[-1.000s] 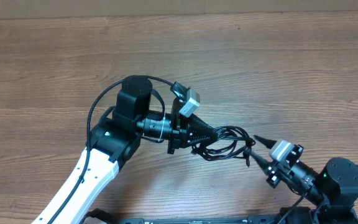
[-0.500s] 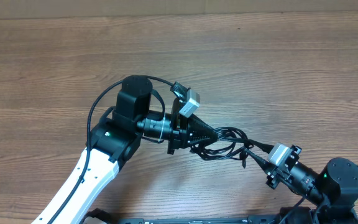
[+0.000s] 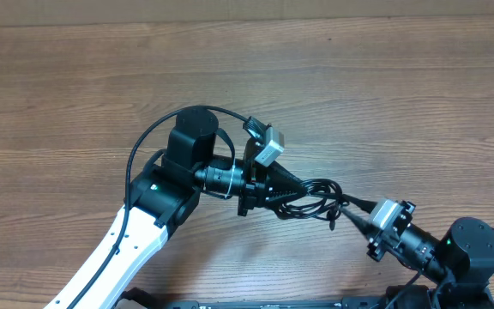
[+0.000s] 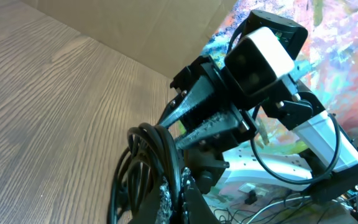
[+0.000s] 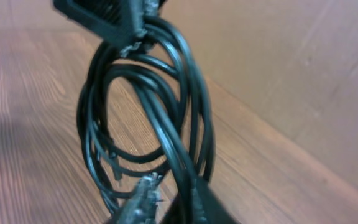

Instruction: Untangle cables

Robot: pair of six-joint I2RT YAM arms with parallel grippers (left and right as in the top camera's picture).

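Left gripper (image 3: 298, 190): jaws pressed together, pinching the cables (image 3: 320, 197) at the left end of the bundle. In the right wrist view its ribbed fingers (image 5: 104, 15) clamp the top of the loops, and the bundle hangs below them in several overlapping ovals. Right gripper (image 3: 343, 209): fingers close together, tips in among the strands at the right end of the bundle. In its own camera one strand runs down between the dark finger (image 5: 201, 199) and the textured one. That view is blurred, so I cannot tell whether the strand is clamped or only enclosed. Cables: one knotted cluster of thin black cord spanning the gap between the two grippers, lifted wholly off the table (image 3: 358, 86). A short tail drops toward the wood just beside the right fingertips. No plug ends can be made out with certainty. The grippers face each other, near but not touching, with the bundle between them. Left arm: white link coming up from the lower left, black wrist, grey camera box (image 3: 267, 144) above the gripper. Right arm: enters from the lower right corner, its camera box (image 3: 387, 211) just behind the fingers. Both sit on the near half of the wood-grain table.
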